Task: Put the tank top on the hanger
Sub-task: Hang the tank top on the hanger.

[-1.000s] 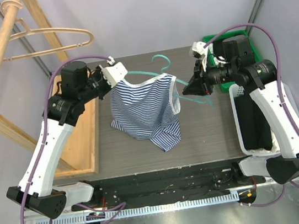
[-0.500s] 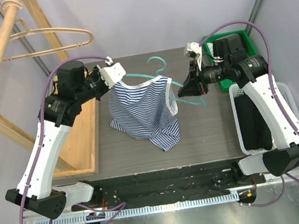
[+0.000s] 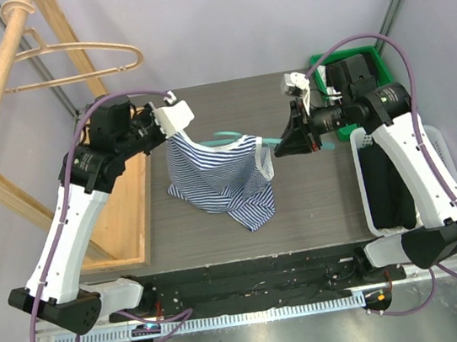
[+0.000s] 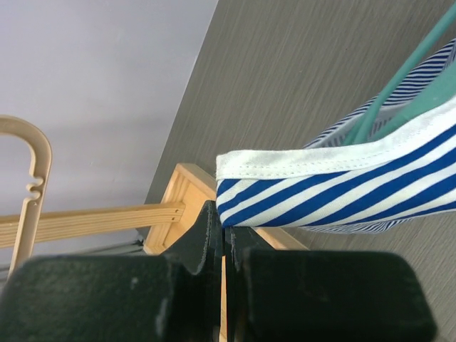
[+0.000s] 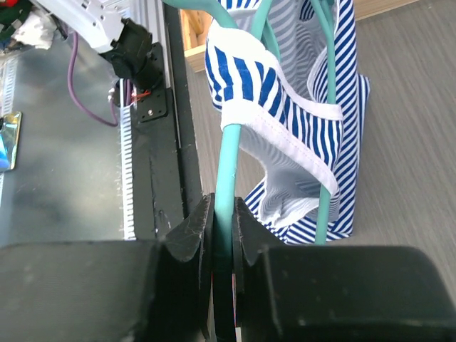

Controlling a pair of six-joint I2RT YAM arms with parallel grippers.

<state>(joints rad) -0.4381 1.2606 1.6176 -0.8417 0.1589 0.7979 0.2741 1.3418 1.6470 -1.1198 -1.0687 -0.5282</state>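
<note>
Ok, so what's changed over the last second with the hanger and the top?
The right hand moved left, pushing the teal hanger deeper into the striped tank top. The hanger's hook no longer stands clear beyond the neckline. The left hand stayed clamped on the top's shoulder strap, holding it up. Nothing was let go.

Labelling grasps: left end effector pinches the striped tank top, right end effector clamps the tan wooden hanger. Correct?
Not quite: the right end effector clamps the teal hanger, per the right wrist view. The left end effector does pinch the tank top.
</note>
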